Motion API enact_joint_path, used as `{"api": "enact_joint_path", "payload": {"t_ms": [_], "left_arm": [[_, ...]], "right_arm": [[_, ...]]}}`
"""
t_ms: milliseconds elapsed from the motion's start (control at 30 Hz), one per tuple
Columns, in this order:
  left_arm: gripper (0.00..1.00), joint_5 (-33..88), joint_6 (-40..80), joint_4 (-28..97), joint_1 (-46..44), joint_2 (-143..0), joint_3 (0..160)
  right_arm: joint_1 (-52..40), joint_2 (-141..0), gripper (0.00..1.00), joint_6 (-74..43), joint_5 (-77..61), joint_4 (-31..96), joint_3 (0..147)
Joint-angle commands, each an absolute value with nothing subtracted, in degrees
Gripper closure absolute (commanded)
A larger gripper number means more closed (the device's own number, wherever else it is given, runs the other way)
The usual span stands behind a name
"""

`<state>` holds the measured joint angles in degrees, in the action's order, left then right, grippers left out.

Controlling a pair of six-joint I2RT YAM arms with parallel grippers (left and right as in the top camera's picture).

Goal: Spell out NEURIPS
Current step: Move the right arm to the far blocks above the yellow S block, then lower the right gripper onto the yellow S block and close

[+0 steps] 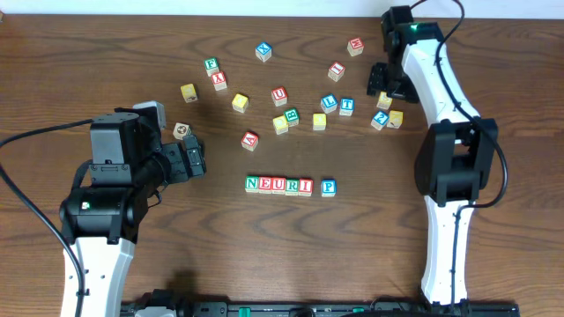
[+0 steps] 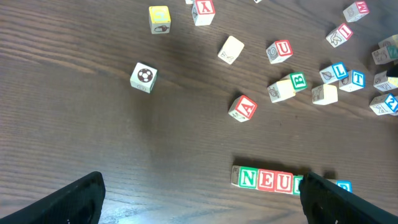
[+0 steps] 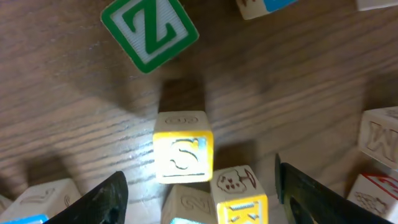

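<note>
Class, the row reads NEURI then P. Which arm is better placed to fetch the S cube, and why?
Right, probably. The right gripper hangs open over the S cube; the left gripper, also open, sits far off.

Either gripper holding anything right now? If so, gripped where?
Nothing is held. The left gripper is open with nothing between its jaws. The right gripper is open. The S cube lies between its jaws, with a gap on either side, untouched.
</note>
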<state>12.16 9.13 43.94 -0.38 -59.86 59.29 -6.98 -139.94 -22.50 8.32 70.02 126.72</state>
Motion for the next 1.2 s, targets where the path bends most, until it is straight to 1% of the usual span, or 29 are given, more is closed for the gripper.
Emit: {"api": "enact_joint_path", "payload": {"t_ms": [0,500,700,833,933,1167], "left_arm": [[0.02,12.9,8.6,44.1,-0.1,-59.9,60.9],[0.02,12.9,8.6,44.1,-0.1,-59.9,60.9],[0.02,12.9,8.6,44.1,-0.1,-59.9,60.9],[0.02,12.9,8.6,44.1,-0.1,-59.9,60.9],[0.02,12.9,8.6,44.1,-0.1,-59.9,60.9],[0.02,12.9,8.6,44.1,-0.1,-59.9,60.9]], "right_arm": [[-7.3,-139.9,0.29,-22.7,8.5,69.4,127.7],[-7.3,-139.9,0.32,-23.9,8.9,68.6,127.1],[-7.3,-139.9,0.33,-26.4,9.5,67.0,124.2],[-7.3,-139.9,0.36,-28.8,9.6,66.2,122.4],[-7.3,-139.9,0.36,-31.2,10.4,66.2,122.1],[-7.4,-139.9,0.36,-31.2,10.3,65.4,122.1]]}}
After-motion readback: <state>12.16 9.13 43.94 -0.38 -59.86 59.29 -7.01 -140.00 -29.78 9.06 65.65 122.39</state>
